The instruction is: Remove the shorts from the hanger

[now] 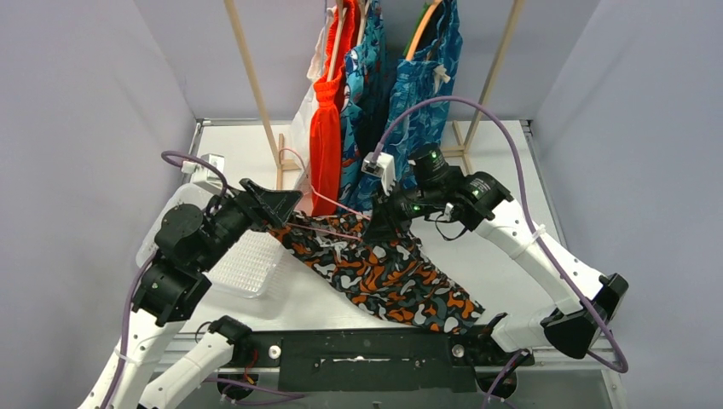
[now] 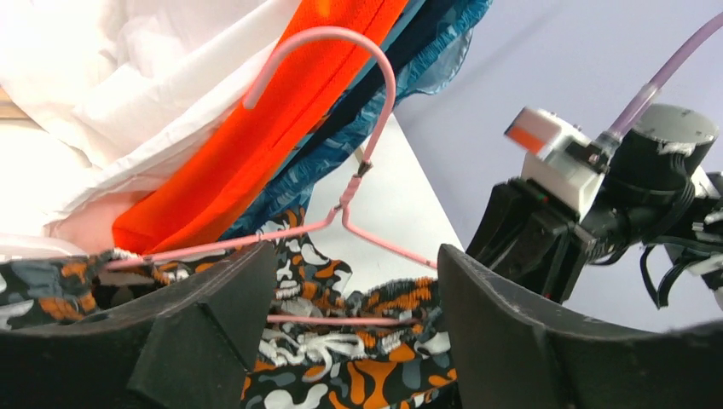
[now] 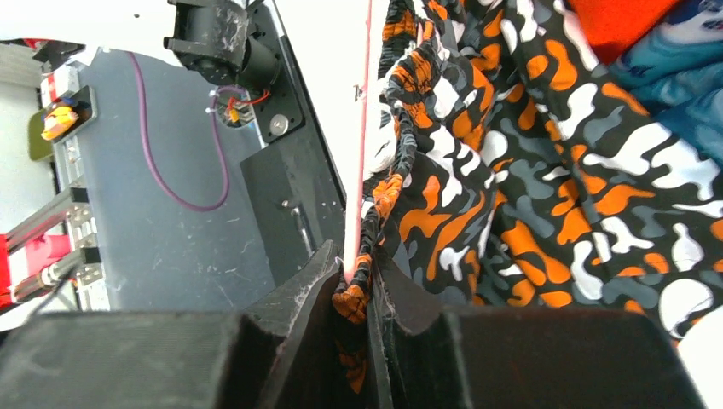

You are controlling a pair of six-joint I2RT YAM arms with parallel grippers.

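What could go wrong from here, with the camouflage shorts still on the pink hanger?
The right gripper pinches the waistband of the camouflage shorts together with the pink hanger wire; pulling may drag both.
The left gripper is open around the hanger; closing could catch fabric too.
The hook is close to the hanging orange shorts and might snag them.

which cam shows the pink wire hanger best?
Left wrist: the pink wire hanger shows hook, twisted neck and both shoulders above the orange-black-white camouflage shorts. Top external gives only thin pink lines; right wrist, one straight wire beside the waistband.
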